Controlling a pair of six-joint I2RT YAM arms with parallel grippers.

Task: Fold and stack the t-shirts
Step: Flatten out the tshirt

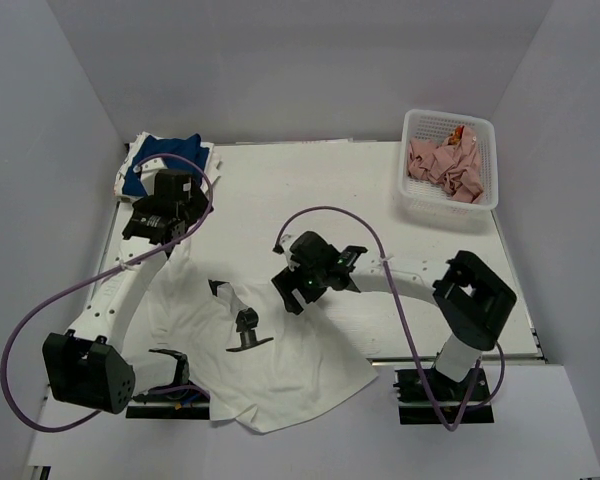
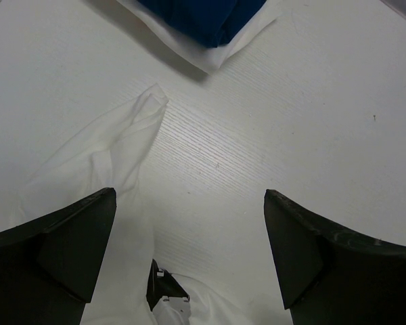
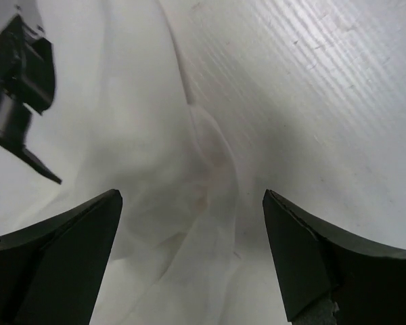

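Note:
A large white t-shirt (image 1: 280,375) lies crumpled and spread on the near left of the table. A folded stack of royal blue and white t-shirts (image 1: 165,160) lies at the far left corner. My left gripper (image 1: 160,215) is open and empty between the stack and the white shirt; its wrist view shows a white sleeve (image 2: 115,156) under the left finger and the blue shirt (image 2: 203,17) ahead. My right gripper (image 1: 292,287) is open and empty just above the white shirt's right edge fold (image 3: 203,176).
A white mesh basket (image 1: 410,190) with crumpled pink cloth (image 1: 445,165) stands at the far right. A small black design is printed on the white shirt, also seen in the right wrist view (image 3: 20,68). Grey walls enclose the white table (image 1: 360,180). Purple cables loop over both arms.

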